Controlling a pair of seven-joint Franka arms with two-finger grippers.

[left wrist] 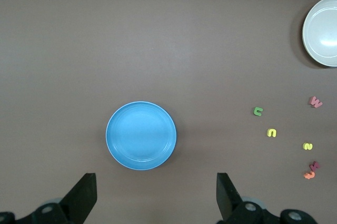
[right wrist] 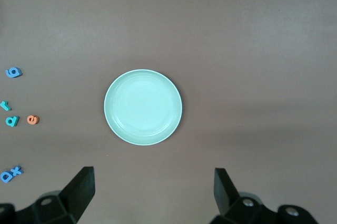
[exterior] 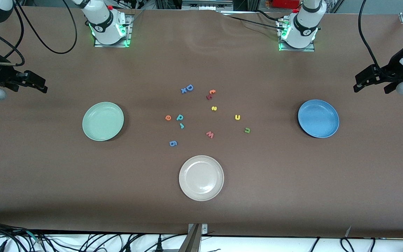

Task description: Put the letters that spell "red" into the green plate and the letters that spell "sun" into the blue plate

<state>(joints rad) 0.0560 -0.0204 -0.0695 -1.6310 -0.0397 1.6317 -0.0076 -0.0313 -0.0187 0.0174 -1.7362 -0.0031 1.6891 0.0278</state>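
While letters lie scattered, beige plate [exterior: 201,178] sits nearest camera.

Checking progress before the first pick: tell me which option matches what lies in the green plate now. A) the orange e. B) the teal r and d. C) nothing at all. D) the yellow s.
C: the green plate holds nothing, while the orange e, teal d and teal r lie on the table between it and the blue plate.
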